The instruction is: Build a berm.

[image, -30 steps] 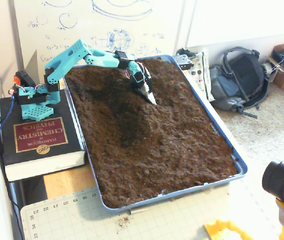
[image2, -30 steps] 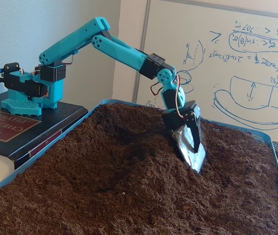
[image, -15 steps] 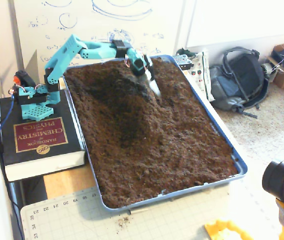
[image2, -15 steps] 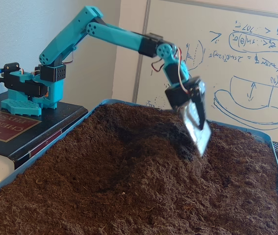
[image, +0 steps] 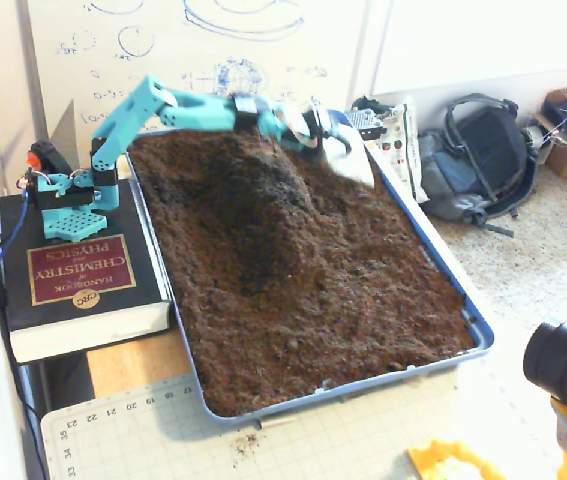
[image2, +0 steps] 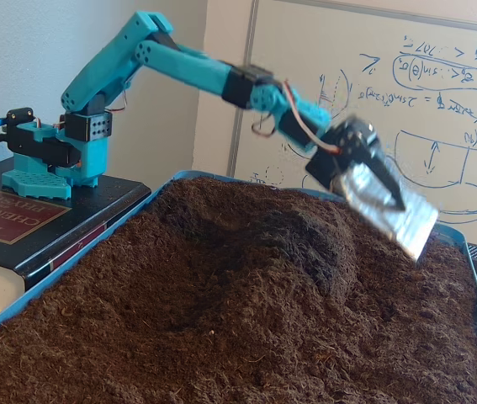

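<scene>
The berm [image: 268, 215] [image2: 293, 244] is a rounded ridge of dark brown soil running down the middle-left of the blue tray [image: 481, 335], with a shaded trough on its left. In both fixed views the teal arm reaches out over the far end of the tray. Its gripper [image: 348, 155] [image2: 394, 206] holds a flat silver blade [image2: 402, 223], and the black jaw lies shut against it. The blade hangs in the air, clear of the soil, to the right of the berm's far end and near the tray's far right rim.
The arm's base [image: 68, 195] stands on a thick black book [image: 73, 270] left of the tray. A whiteboard [image2: 423, 93] is behind it. A backpack [image: 473, 160] and boxes lie on the floor to the right, and a camera [image: 563, 360] is at lower right.
The blade was dug into the soil beside the berm's far end. It has lifted out and swung right and back, and now tilts flatter in the air.
</scene>
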### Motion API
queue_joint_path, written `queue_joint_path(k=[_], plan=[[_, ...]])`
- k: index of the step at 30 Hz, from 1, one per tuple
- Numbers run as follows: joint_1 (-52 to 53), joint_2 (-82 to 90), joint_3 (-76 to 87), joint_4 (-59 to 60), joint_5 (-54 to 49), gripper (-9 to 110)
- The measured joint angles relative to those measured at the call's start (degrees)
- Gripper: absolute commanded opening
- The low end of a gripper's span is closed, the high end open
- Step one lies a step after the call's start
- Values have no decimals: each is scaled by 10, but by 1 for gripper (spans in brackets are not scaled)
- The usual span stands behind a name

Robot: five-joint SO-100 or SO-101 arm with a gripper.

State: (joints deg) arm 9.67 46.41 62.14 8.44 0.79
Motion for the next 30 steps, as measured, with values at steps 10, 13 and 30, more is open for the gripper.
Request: queue_joint_path(k=[10,13,30], plan=[[22,-118,0,-74,-1,0],[22,-145,0,-97,-1,0],[22,-185,-13,14,-36,0]])
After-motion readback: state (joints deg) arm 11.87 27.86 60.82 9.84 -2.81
